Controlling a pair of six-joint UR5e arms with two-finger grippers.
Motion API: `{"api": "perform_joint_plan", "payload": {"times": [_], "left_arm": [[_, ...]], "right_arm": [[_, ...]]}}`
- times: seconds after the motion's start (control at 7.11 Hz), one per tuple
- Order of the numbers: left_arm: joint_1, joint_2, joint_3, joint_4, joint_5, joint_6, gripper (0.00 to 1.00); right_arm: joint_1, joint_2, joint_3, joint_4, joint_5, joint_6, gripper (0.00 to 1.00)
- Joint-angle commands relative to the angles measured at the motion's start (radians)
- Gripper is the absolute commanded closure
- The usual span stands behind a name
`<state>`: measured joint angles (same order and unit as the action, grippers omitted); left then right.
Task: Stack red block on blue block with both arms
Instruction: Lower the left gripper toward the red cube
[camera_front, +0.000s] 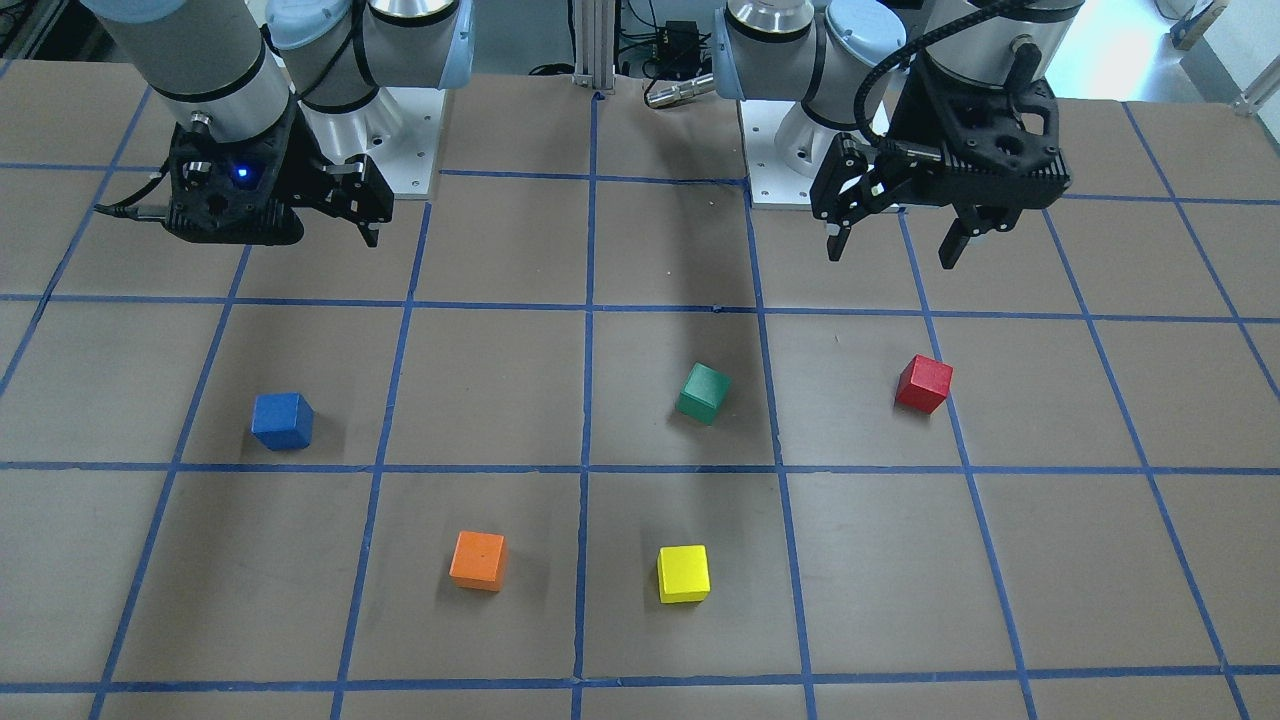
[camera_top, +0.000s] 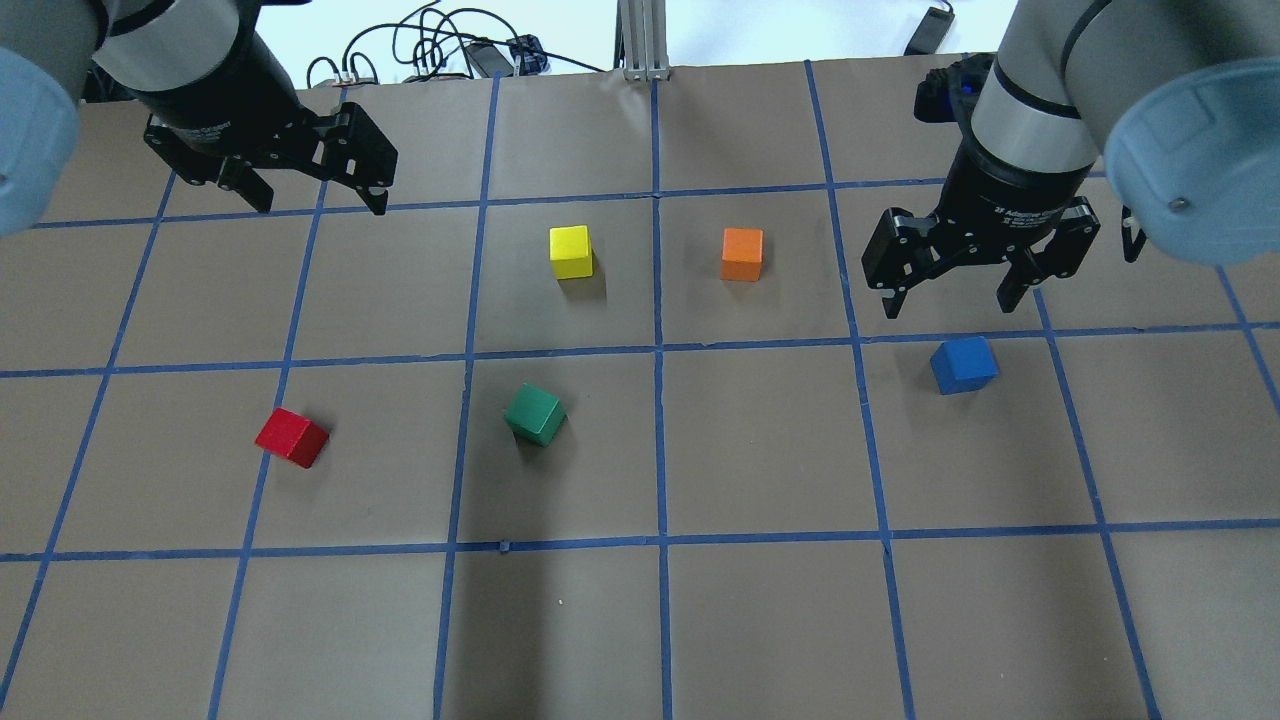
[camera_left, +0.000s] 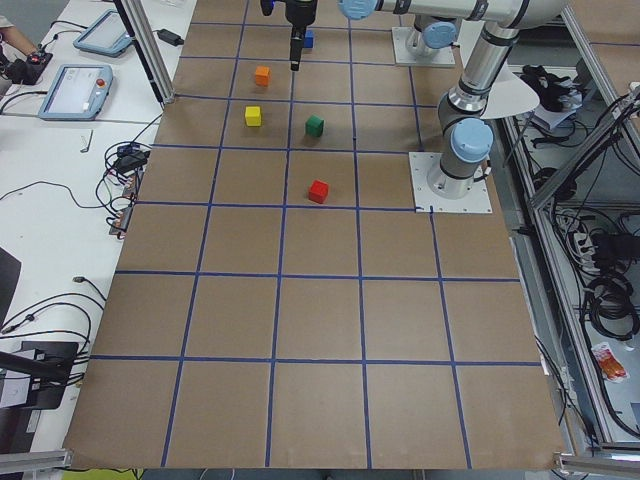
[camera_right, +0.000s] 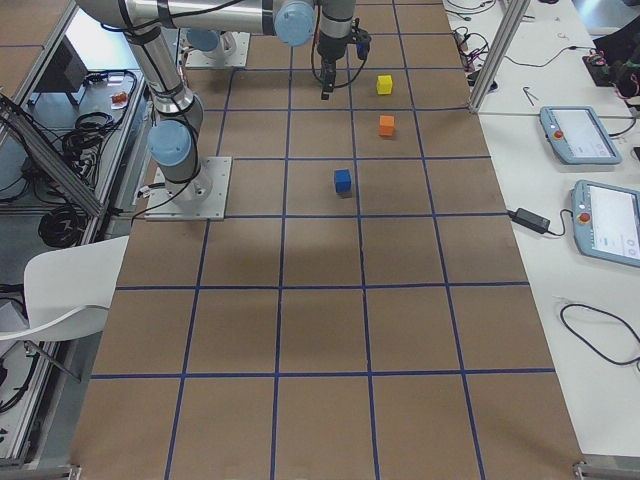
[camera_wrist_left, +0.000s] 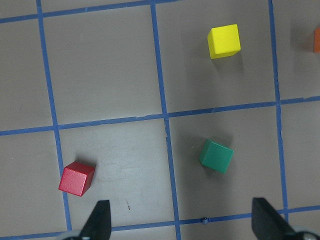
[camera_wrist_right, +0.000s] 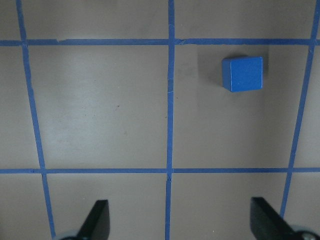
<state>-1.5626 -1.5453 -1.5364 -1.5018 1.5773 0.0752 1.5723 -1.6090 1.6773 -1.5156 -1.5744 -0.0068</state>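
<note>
The red block lies on the table on the left arm's side, not touching anything. The blue block sits well apart from it, on the right side. The left gripper hangs in the air with its jaws spread wide and empty. The right gripper is also spread and empty, near the blue block. A green block lies between the two blocks.

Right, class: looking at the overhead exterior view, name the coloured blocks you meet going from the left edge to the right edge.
red block → green block → yellow block → orange block → blue block
</note>
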Motion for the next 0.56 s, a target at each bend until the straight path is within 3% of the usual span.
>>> {"api": "perform_joint_plan", "payload": {"times": [0.0,0.42], "left_arm": [[0.0,0.002,-0.004,0.006,0.006,-0.003,0.0],[-0.001,0.004,-0.013,-0.04,0.009,0.0,0.0]], "right_arm": [[0.0,0.0,0.001,0.0,-0.001,-0.001,0.0],[0.0,0.0,0.001,0.0,-0.001,0.001,0.0]]}}
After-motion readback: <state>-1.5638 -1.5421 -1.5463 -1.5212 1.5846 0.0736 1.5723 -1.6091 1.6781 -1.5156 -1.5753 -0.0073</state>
